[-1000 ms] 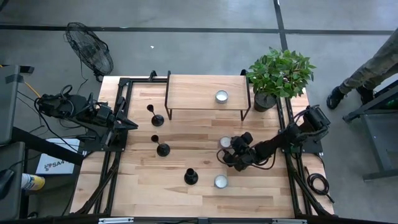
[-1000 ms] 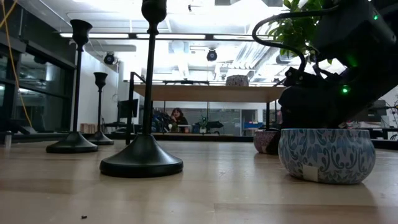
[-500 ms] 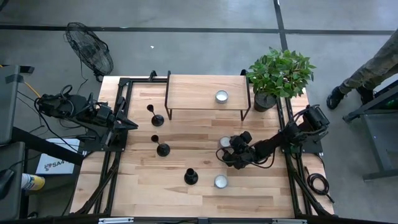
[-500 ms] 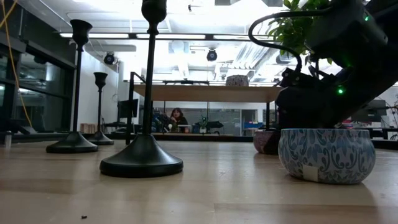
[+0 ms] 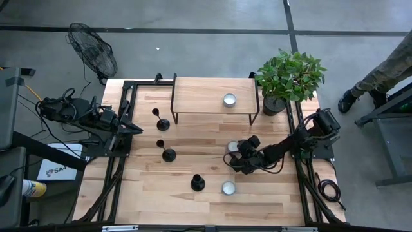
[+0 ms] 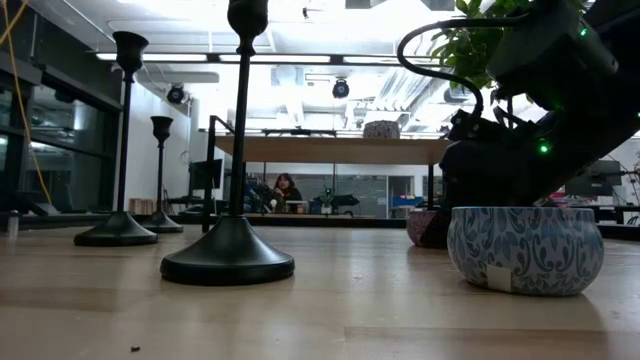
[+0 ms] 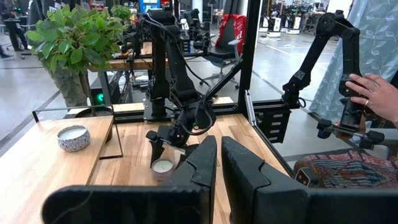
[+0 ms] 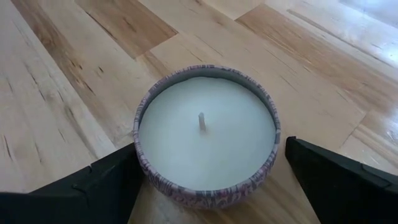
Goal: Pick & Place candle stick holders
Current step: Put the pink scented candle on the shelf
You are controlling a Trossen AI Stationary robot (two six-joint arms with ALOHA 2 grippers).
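Observation:
Three black candlestick holders stand on their round bases on the wooden table: one far left (image 5: 162, 122), one in the middle (image 5: 167, 153), one nearest (image 5: 197, 183). The low view shows them too, with the nearest (image 6: 230, 250) in front. My right gripper (image 5: 235, 154) is open and low over the table. In the right wrist view (image 8: 211, 149) its fingers stand on either side of a white candle in a patterned tin (image 8: 205, 134). My left gripper (image 7: 217, 165) is shut and empty at the table's left edge (image 5: 119, 124). My right gripper has one finger (image 8: 106, 180) close against the candle tin's side wall (image 8: 142, 171); I cannot tell whether it touches. The other finger (image 8: 336, 180) stands apart from the tin. The fingers come in low and at a slant. The tin sits upright on the table.
A second candle tin (image 5: 228, 187) sits near the front, close to my right gripper. A third (image 5: 229, 100) stands on a low wooden shelf (image 5: 212, 93) at the back. A potted plant (image 5: 290, 76) is at the far right corner. A person's hand (image 7: 373, 93) shows beyond the table.
My right gripper has edged a little toward the table's far edge, closer about the candle tin. The holders and candles have stayed where they were.

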